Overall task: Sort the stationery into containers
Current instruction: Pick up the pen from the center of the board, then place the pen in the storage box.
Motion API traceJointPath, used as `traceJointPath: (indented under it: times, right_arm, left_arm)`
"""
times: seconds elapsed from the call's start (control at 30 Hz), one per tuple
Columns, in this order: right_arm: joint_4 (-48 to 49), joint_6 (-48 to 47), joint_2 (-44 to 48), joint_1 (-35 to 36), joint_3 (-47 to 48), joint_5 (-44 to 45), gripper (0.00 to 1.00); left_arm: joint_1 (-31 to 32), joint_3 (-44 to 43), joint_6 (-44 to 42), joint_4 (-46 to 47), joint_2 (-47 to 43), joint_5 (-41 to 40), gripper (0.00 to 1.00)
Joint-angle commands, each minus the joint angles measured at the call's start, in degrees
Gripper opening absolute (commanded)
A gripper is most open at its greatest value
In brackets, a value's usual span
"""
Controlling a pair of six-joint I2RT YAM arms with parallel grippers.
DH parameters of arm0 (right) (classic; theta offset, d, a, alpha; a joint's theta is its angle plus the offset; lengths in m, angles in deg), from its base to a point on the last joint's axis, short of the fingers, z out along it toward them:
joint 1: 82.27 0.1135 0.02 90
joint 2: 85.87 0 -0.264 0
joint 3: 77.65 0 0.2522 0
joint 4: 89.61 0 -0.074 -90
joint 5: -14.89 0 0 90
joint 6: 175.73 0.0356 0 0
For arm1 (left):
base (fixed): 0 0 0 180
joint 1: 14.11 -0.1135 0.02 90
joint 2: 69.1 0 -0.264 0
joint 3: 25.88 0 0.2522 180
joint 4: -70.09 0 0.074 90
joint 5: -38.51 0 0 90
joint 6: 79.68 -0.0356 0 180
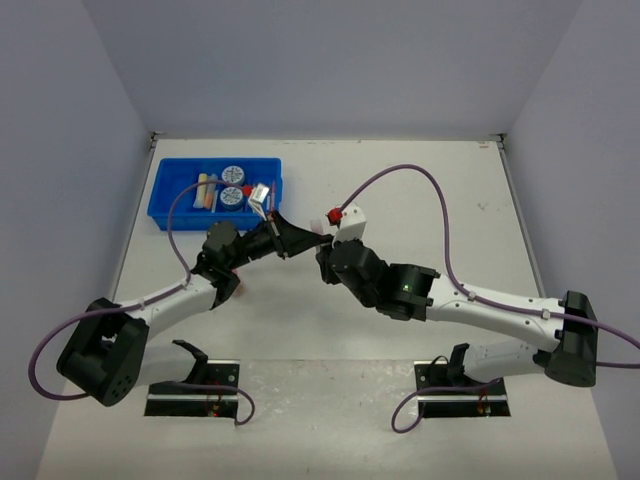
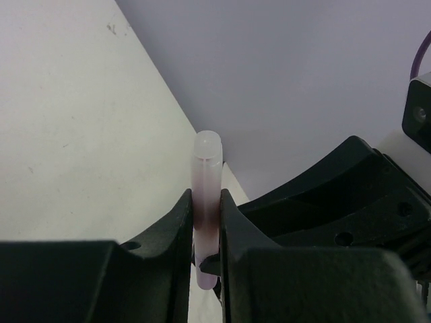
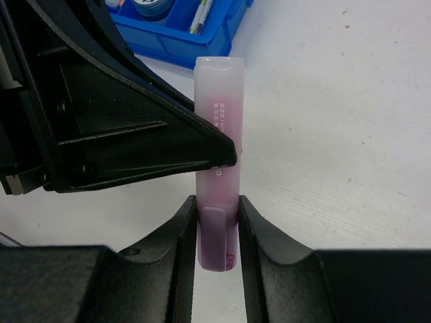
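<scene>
A blue tray (image 1: 165, 215) sits at the far left of the table (image 1: 300, 335), holding two round tubs (image 1: 233, 173) and a few pastel sticks (image 1: 205, 190), while the left gripper (image 1: 310, 240) and right gripper (image 1: 325, 254) meet tip to tip near mid-table, just right of the tray.

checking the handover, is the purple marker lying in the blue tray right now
No, the purple marker is clamped between the right jaws out over the table, with the blue tray well behind it.
</scene>
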Motion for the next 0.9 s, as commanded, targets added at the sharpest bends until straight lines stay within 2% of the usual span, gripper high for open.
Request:
traceJointPath:
  times: [0.0, 0.03, 0.1, 0.13, 0.17, 0.23, 0.27, 0.4, 0.5, 0.6, 0.63, 0.67, 0.73, 0.87]
  right_arm:
    - [4.0, -1.1, 1.6, 0.2, -0.3, 2.3, 0.0]
    - [4.0, -1.3, 1.7, 0.2, -0.3, 2.7, 0.14]
    - [3.7, -1.5, 1.9, 0.2, -0.7, 3.6, 0.67]
    - [3.2, -1.1, 2.0, 0.1, -0.9, 4.6, 0.82]
    - [2.3, -0.4, 2.1, 0.0, -1.0, 6.2, 0.96]
    - [0.4, 0.7, 3.0, -1.1, -2.0, 7.5, 0.99]
    - [0.2, 1.1, 3.9, -1.8, -2.6, 7.4, 0.99]
    - [0.1, 2.4, 7.9, -5.8, -6.7, 3.5, 0.99]
    - [0.0, 2.3, 10.7, -8.9, -8.6, 2.3, 0.99]
    - [0.2, 2.3, 11.9, -9.5, -9.2, 1.2, 0.99]
    - [0.2, 2.3, 12.0, -9.5, -9.2, 0.7, 0.99]
    - [0.2, 2.3, 12.0, -9.5, -9.2, 0.2, 0.99]
    - [0.1, 1.8, 11.5, -9.6, -8.7, -1.4, 0.99]
    - [0.1, 1.7, 11.7, -9.5, -8.9, -3.7, 0.99]
  left_arm:
    - [0.5, -4.4, -5.7, -2.0, 1.1, 1.5, 0.0]
    - [0.4, -6.0, -7.0, -5.6, 1.0, 1.0, 0.0]
    - [0.1, -10.2, -12.8, -13.7, 0.4, -2.4, 0.0]
    - [-0.3, -12.4, -15.5, -16.5, 0.1, -4.3, 0.0]
    - [-0.8, -15.1, -18.9, -23.8, -0.3, -6.8, 0.0]
    - [-3.0, -22.0, -27.6, -35.0, 0.1, -15.9, 0.0]
    - [-4.0, -25.3, -29.0, -39.4, 0.3, -18.9, 0.0]
    - [-9.6, -36.1, -37.9, -49.5, 4.2, -36.3, 0.0]
    - [-13.6, -45.1, -41.6, -55.7, 10.9, -50.2, 0.0]
    - [-15.7, -49.3, -46.4, -56.6, 17.3, -56.7, 0.0]
    - [-16.4, -51.0, -47.5, -56.2, 18.7, -62.7, 0.0]
    - [-16.4, -51.0, -47.5, -55.9, 18.7, -62.8, 0.0]
    - [-18.0, -54.0, -54.4, -54.1, 24.1, -68.1, 0.0]
    - [-20.7, -54.0, -65.1, -46.7, 29.3, -67.1, 0.0]
